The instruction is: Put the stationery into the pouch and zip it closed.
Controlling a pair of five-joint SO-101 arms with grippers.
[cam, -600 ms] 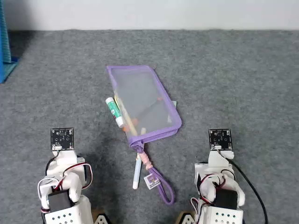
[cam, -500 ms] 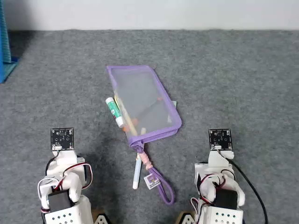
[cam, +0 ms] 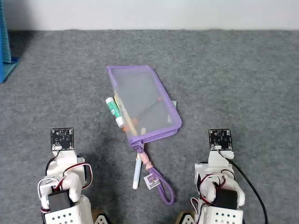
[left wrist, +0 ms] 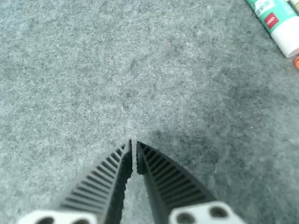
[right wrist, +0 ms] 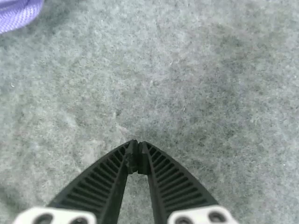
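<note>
Purple-trimmed, see-through mesh pouch (cam: 144,105) lies flat on grey carpet (cam: 243,84), ahead of both grippers and between them, a short way from either. The left gripper (left wrist: 134,148) hangs low over bare carpet with its black ribbed jaws almost touching, holding nothing. The right gripper (right wrist: 134,145) is likewise pinched together and empty. A green-and-white glue stick (cam: 114,112) sits ahead of the left gripper and off toward the right arm, resting against the pouch's long edge. A slim white pen (cam: 137,171) lies between the two grippers, just beside the pouch's looped purple wrist strap (cam: 161,184), which trails back toward the right gripper. Orange and yellow items (cam: 133,122) show through the mesh, apparently lying under the pouch. Whether the zip is open cannot be told. Several things could go wrong from here. The glue stick is round and could roll away if a jaw nudges it, and because it touches the pouch, a pinch could catch the mesh instead. Reaching for the pen risks snagging the strap and dragging the pouch along. The pouch looks light and limp, so unless one gripper pins it down, pushing items in or pulling the small zip tab (cam: 138,146) would probably slide it across the carpet.
</note>
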